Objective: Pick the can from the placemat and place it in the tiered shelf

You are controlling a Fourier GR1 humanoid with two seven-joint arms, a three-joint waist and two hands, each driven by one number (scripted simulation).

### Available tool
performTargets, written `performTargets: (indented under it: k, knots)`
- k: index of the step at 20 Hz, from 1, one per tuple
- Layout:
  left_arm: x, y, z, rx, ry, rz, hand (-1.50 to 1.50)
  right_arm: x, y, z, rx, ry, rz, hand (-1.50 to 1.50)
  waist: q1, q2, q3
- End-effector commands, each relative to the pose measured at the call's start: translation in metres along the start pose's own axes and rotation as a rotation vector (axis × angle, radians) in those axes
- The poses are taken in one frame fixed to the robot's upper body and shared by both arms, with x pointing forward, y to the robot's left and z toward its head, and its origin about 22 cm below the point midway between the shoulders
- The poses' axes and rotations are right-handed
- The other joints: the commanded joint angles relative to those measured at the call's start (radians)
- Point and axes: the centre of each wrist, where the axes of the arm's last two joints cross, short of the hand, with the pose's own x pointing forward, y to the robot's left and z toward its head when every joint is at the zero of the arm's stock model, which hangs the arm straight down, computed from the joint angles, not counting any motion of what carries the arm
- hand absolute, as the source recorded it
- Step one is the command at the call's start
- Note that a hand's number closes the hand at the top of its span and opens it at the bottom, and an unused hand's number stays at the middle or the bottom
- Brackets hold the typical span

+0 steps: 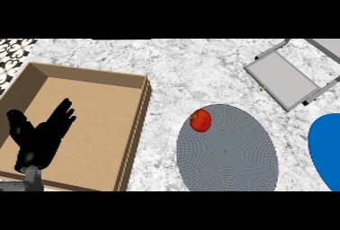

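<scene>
A red can [201, 120] stands near the upper left edge of a round grey placemat [229, 155] on the marble counter. The grey tiered shelf [289, 81] sits at the upper right, its flat tier showing and bare. My left hand [41, 137] rests open at the lower left, fingers up, over the cardboard box and far from the can. No right hand shows in the head view.
A large open cardboard box [139, 130] fills the left side of the counter. A blue round object [327, 150] is cut off by the right edge, next to the placemat. A patterned tile patch [13, 56] lies at the upper left corner.
</scene>
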Motion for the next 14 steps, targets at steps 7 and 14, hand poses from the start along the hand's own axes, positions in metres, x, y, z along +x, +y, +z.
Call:
performTargets:
  k: [7,14]
  knots:
    - [-0.039,-0.019,-0.003,-0.030,0.071,0.018,0.00,-0.046,0.008,-0.054,0.014,0.068,0.065,1.50,0.000,0.019,-0.023]
    - [-0.025,-0.027,-0.006,-0.038,0.079,0.027,0.00,-0.066,0.036,-0.061,-0.007,0.063,0.087,1.50,0.005,0.019,-0.023]
